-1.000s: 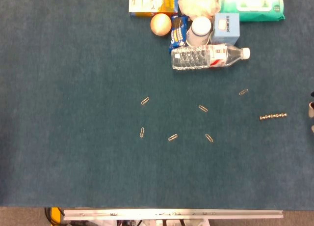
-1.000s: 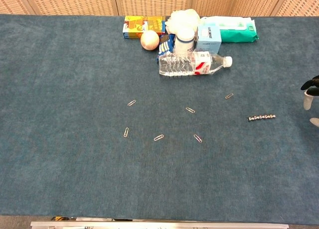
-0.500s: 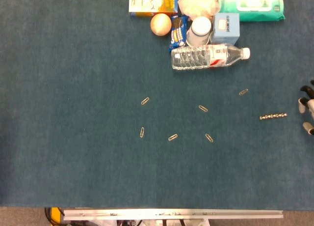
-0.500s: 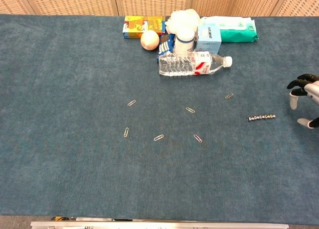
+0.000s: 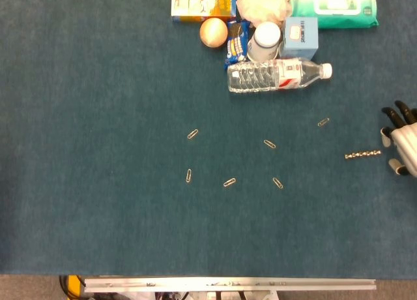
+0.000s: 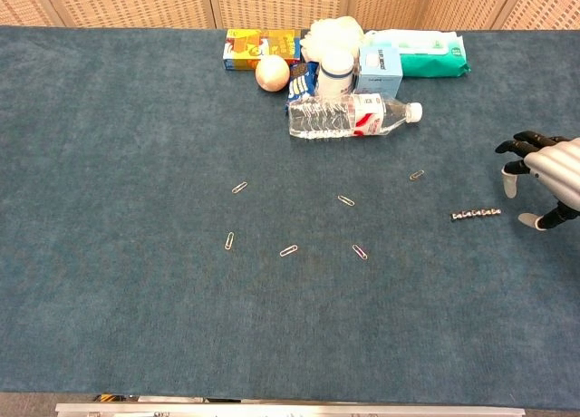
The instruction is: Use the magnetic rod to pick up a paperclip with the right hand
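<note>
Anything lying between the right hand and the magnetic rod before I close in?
No. Only bare blue cloth separates the right hand from the magnetic rod. The chest view shows this best; the head view agrees.

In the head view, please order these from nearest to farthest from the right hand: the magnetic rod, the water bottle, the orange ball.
From the right hand:
1. Magnetic rod, on the cloth just left of the hand, not touched.
2. Water bottle, lying on its side, up and to the left.
3. Orange ball, farther left, in the clutter at the far edge.
</note>
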Controlling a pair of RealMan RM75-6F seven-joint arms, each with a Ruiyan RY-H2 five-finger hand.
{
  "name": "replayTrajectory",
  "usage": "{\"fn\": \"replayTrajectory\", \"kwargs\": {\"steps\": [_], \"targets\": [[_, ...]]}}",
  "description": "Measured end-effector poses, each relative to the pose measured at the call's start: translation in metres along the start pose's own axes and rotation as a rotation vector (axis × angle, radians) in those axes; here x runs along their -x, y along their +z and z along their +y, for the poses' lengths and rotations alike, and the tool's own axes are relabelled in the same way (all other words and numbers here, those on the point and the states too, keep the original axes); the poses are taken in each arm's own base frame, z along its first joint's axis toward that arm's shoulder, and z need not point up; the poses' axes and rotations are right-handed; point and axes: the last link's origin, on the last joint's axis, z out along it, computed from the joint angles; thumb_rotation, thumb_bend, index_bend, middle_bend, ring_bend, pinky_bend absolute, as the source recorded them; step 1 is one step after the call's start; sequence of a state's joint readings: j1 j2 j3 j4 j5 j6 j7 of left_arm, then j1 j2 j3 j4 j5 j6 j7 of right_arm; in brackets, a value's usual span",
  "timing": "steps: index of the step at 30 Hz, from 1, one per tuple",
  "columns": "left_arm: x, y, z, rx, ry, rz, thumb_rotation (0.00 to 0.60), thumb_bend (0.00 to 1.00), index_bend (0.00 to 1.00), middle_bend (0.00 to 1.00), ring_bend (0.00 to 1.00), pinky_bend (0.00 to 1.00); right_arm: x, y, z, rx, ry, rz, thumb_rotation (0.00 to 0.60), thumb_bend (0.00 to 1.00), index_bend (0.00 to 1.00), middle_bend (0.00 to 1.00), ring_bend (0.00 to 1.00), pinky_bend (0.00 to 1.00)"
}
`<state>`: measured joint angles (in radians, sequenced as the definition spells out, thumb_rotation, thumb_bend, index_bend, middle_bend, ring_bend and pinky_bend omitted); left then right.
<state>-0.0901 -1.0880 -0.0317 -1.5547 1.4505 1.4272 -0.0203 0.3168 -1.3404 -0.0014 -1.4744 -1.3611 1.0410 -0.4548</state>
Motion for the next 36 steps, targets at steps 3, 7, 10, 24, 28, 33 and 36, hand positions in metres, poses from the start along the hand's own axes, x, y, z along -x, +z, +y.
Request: {"fn": "replayTrajectory", "kwargs": {"steps": [3, 7, 10, 24, 28, 33, 36], "targets": [[0.000, 0.000, 0.000, 0.000, -0.002, 0.000, 0.600, 0.22, 0.58, 0.47, 0.57, 0.83, 0.001, 0.003, -0.003, -0.002, -0.014, -0.004, 0.600, 0.20, 0.50, 0.12, 0.00, 0.17], [0.000, -0.001, 0.001, 0.003, -0.004, 0.001, 0.600, 0.22, 0.58, 0.47, 0.57, 0.83, 0.003, 0.008, -0.007, 0.000, -0.041, -0.009, 0.600, 0.20, 0.50, 0.11, 0.00, 0.16], [-0.001, -0.001, 0.000, 0.005, -0.005, 0.003, 0.600, 0.22, 0.58, 0.47, 0.57, 0.83, 0.006, 0.012, -0.010, 0.001, -0.057, -0.019, 0.600, 0.20, 0.50, 0.11, 0.00, 0.16], [-0.002, -0.003, 0.000, 0.008, -0.006, 0.003, 0.600, 0.22, 0.58, 0.47, 0.57, 0.83, 0.008, 0.023, -0.018, -0.006, -0.077, -0.025, 0.600, 0.20, 0.50, 0.11, 0.00, 0.16], [-0.002, -0.003, 0.001, 0.008, -0.005, 0.003, 0.600, 0.22, 0.58, 0.47, 0.57, 0.83, 0.008, 0.024, -0.019, -0.008, -0.080, -0.025, 0.600, 0.20, 0.50, 0.11, 0.00, 0.16], [-0.002, -0.003, 0.000, 0.007, -0.007, 0.003, 0.600, 0.22, 0.58, 0.47, 0.57, 0.83, 0.009, 0.024, -0.021, -0.013, -0.083, -0.031, 0.600, 0.21, 0.50, 0.11, 0.00, 0.16], [-0.002, -0.003, 0.000, 0.007, -0.008, 0.003, 0.600, 0.22, 0.58, 0.47, 0.57, 0.83, 0.010, 0.023, -0.022, -0.019, -0.086, -0.034, 0.600, 0.21, 0.51, 0.11, 0.00, 0.16]]}}
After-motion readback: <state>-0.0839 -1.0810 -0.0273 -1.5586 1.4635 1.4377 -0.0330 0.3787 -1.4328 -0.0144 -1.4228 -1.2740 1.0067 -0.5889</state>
